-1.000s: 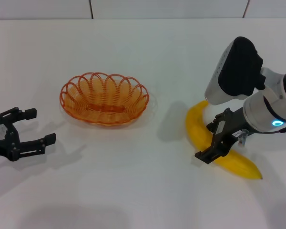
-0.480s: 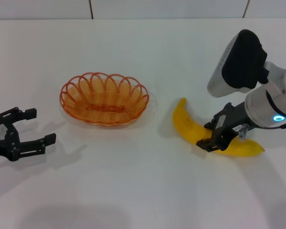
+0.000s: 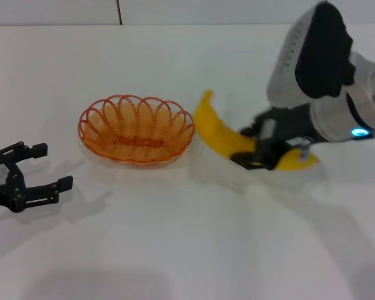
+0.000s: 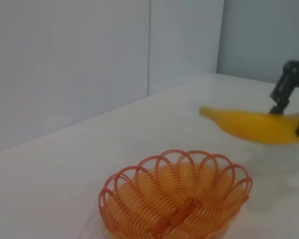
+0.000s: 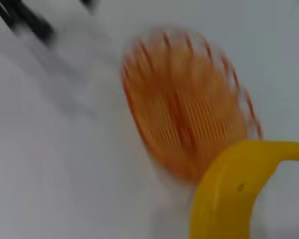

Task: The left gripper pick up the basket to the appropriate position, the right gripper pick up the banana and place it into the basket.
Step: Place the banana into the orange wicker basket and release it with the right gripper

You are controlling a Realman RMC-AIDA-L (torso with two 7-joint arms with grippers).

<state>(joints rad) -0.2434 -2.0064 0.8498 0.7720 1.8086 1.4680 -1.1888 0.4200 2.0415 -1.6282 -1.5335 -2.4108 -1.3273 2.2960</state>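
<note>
Evidently the carry step is in hand. From the head view, the right gripper (image 3: 257, 149) is clenched around the middle of the banana (image 3: 220, 132), holding it off the white table (image 3: 175, 250), its near tip just beside the orange wire basket's (image 3: 136, 129) right rim. The left gripper (image 3: 26, 178) hangs idle well to the basket's left, fingers spread, holding nothing. The next move calls for bringing the banana over the basket's middle and lowering it before letting go.

From the left wrist view, the basket (image 4: 177, 199) rests on the table, while the banana (image 4: 256, 125) hangs beyond it in the right gripper (image 4: 294, 97).

From the right wrist view, the banana (image 5: 229, 194) juts toward the blurred basket (image 5: 187, 107).
</note>
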